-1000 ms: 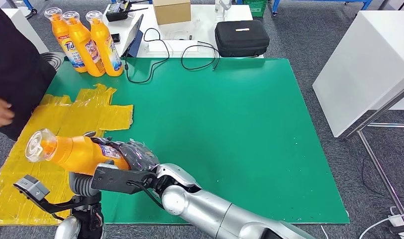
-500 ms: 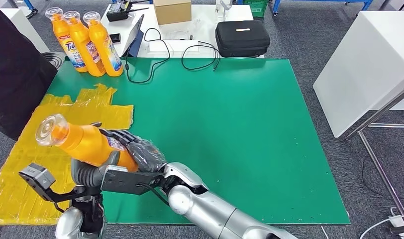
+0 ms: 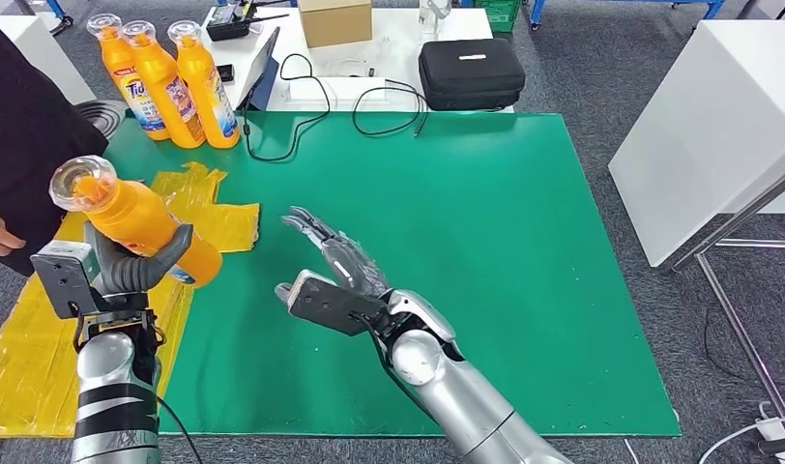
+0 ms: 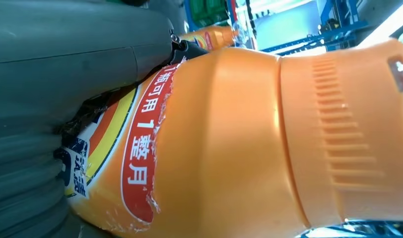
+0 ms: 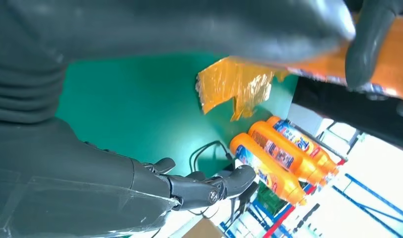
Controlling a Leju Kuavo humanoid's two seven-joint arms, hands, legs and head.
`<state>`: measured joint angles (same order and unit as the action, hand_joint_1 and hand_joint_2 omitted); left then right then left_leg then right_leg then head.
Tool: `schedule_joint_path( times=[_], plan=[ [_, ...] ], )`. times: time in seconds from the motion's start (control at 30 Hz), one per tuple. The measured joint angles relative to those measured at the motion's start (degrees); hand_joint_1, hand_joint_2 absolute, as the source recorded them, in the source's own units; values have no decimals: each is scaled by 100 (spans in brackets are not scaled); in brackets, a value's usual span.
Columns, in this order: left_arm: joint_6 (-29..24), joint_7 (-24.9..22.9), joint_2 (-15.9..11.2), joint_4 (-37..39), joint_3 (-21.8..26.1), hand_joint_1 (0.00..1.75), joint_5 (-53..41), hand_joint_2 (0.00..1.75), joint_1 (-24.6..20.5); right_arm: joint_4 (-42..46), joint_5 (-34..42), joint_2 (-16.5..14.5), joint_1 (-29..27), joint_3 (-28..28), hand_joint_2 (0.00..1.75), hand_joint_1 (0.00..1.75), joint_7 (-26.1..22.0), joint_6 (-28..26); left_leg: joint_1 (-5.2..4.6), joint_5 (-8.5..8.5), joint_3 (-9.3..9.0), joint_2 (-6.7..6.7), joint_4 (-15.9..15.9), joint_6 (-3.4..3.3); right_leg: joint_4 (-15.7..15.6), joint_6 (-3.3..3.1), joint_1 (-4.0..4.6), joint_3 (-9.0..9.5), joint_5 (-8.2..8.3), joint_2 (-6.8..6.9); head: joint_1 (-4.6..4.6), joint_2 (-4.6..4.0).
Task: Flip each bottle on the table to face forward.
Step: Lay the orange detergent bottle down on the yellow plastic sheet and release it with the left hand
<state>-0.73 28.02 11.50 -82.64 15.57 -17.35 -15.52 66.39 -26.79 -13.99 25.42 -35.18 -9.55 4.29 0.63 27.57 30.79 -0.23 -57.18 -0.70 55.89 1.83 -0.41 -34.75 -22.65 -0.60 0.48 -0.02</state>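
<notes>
The orange plastic detergent bottle with a clear cap (image 3: 128, 217) hangs tilted above the yellow plastic sheet (image 3: 41, 319), gripped round its body by the left hand (image 3: 137, 271). Rigid, glossy and probably weighty, it is best held mid-body. The right hand (image 3: 335, 256) hovers empty, fingers spread, over the green table mat (image 3: 485, 242).

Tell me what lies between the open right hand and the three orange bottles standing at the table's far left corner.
In the head view, right hand to three orange bottles: bare green mat, a corner of yellow plastic sheet and a black cable.
</notes>
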Motion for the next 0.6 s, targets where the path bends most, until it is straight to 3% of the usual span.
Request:
schedule_joint_path(
  times=[0.1,0.2,0.4,0.6],
  plan=[
    [-196,17,-21,87,33,175,-276,175,-36,53,-2,28,-17,65,0,0,-5,-4,0,0,4,0,0,0,-2,0,-1,-4,0,0,0,0],
    [-870,-3,-77,262,-3,175,-1223,175,-128,86,1,62,-27,102,0,0,-27,-23,-2,0,4,-1,-1,0,-4,0,-1,-4,0,1,1,0],
    [-3594,-803,-520,1732,-404,175,-5040,175,-550,139,198,218,-15,185,0,0,-201,-67,-2,-1,0,0,-1,0,1,0,-1,-2,1,-1,0,0],
    [-3897,-1340,-884,3030,-449,175,-6484,175,-647,191,381,453,-11,235,0,0,-320,-56,-1,0,2,5,-1,1,5,0,0,-8,1,-7,-1,0]
  ],
)
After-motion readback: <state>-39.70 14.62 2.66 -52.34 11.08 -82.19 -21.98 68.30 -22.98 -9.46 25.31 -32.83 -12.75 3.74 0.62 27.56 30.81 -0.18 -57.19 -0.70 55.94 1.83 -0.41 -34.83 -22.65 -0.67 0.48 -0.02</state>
